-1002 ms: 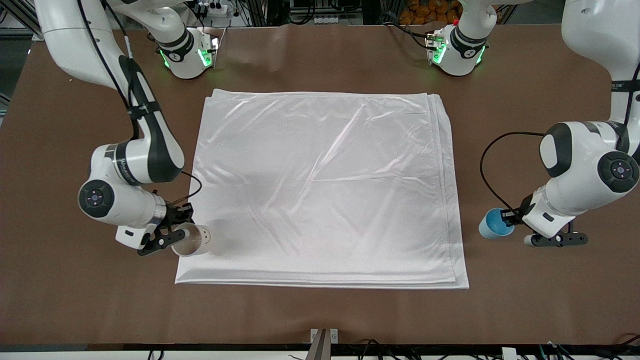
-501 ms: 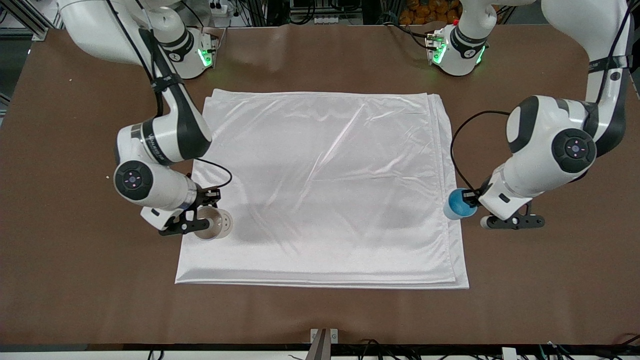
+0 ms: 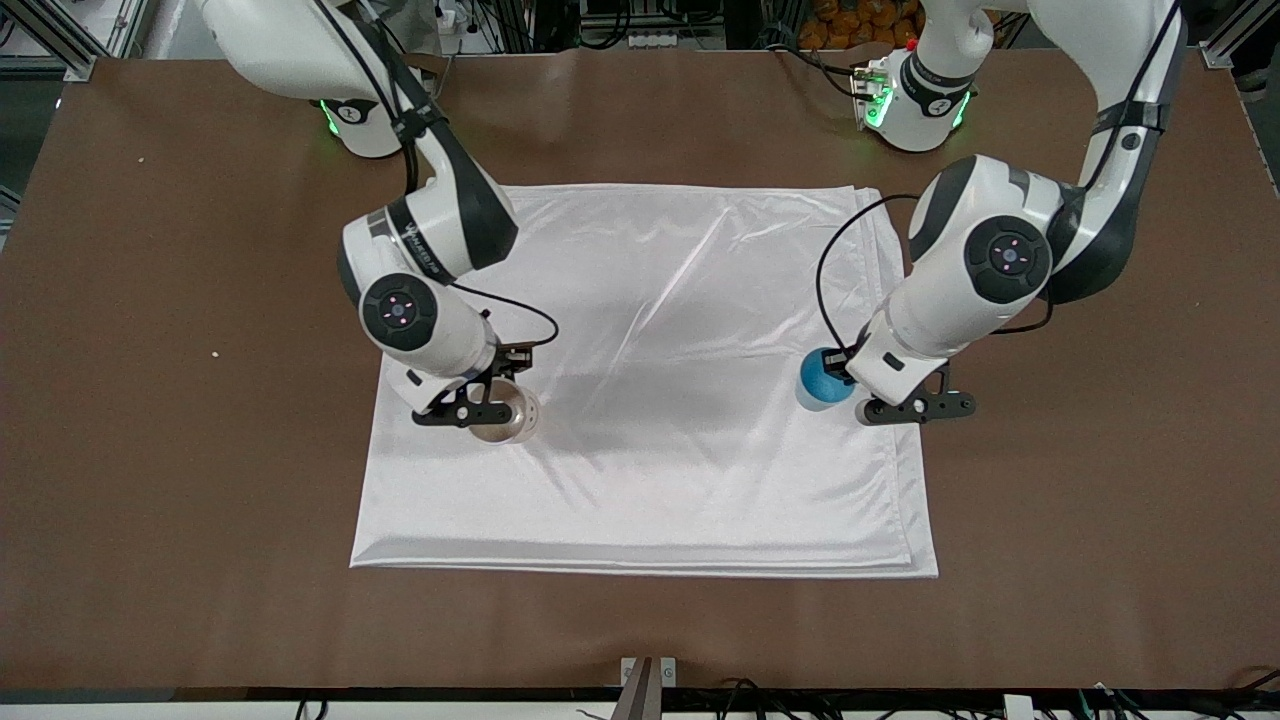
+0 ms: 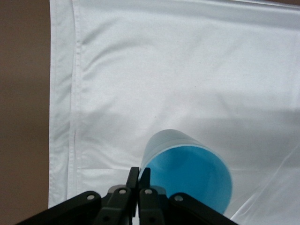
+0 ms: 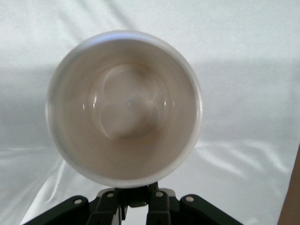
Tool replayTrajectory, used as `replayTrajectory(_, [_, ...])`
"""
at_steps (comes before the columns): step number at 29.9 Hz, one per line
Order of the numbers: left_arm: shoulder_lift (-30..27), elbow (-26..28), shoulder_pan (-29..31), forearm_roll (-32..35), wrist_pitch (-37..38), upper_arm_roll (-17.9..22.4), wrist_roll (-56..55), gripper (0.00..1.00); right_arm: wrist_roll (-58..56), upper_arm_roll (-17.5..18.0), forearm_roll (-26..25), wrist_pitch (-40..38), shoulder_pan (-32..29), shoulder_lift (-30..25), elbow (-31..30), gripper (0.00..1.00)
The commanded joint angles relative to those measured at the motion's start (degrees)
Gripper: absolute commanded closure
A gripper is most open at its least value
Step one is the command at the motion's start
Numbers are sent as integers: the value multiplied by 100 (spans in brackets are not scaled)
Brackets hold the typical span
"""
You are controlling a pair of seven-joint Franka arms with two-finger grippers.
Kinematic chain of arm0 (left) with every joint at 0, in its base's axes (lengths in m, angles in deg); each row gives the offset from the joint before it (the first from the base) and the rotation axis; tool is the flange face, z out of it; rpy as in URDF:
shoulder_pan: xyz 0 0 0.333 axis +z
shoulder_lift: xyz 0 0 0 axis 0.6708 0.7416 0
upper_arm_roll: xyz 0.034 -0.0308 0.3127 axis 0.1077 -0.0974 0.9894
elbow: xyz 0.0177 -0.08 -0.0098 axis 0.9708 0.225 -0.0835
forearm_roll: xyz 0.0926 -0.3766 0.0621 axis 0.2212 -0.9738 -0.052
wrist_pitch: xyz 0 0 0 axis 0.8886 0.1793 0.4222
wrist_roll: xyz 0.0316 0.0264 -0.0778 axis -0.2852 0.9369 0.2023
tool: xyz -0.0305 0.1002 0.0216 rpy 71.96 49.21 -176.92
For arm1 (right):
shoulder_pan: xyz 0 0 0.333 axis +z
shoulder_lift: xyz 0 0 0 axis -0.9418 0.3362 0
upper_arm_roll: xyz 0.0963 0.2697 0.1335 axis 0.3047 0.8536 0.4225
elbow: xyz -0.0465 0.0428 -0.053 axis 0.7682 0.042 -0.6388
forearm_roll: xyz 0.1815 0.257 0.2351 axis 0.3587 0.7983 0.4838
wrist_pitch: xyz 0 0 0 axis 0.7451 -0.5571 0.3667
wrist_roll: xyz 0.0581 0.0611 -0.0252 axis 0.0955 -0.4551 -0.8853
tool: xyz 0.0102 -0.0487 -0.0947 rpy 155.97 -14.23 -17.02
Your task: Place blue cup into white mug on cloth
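Midway: both cups are gripped and up over the cloth, nothing nested yet.

Largest first, the cloth lies flat across the middle of the table. Over its edge toward the right arm's end, the right gripper is clamped on the white mug, mouth open toward the wrist camera. Over the edge toward the left arm's end, the left gripper pinches the blue cup by its rim. Left to do, I judge: set the mug on the cloth, then lower the cup into it.
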Motion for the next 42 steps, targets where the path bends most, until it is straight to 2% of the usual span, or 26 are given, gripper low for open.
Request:
replayTrajectory(1, [51,-60,-246,41,18,2,-452,100,639,-27,60,107,419,-118,-129,100])
replayTrajectory(6, [183,-235,-422,41,9,11,-689,100,1176,-27,51,415,718,-48,-208,100])
replayTrajectory(17, [420,-244,-510,50,-219,11,-751,100,1756,-27,-2,907,1140,321,-225,100])
replayTrajectory(23, [481,-227,-501,419,-263,20,-760,100,1976,-36,-81,1215,1324,550,-217,100])
replayTrajectory(29, [534,-227,-483,437,-263,29,-760,100,2398,-36,-265,1417,1588,761,-217,100])
replayTrajectory(39, [526,-244,-510,437,-263,29,-962,100,2601,-36,-398,1470,1632,840,-208,100])
replayTrajectory(40, [508,-244,-501,437,-263,29,-962,100,2618,-36,-398,1462,1632,840,-208,99])
replayTrajectory(41, [499,-244,-501,437,-254,29,-962,100,2653,-36,-398,1461,1624,840,-199,88])
replayTrajectory(42, [491,-244,-492,437,-254,29,-962,100,2714,-36,-389,1444,1615,840,-199,72])
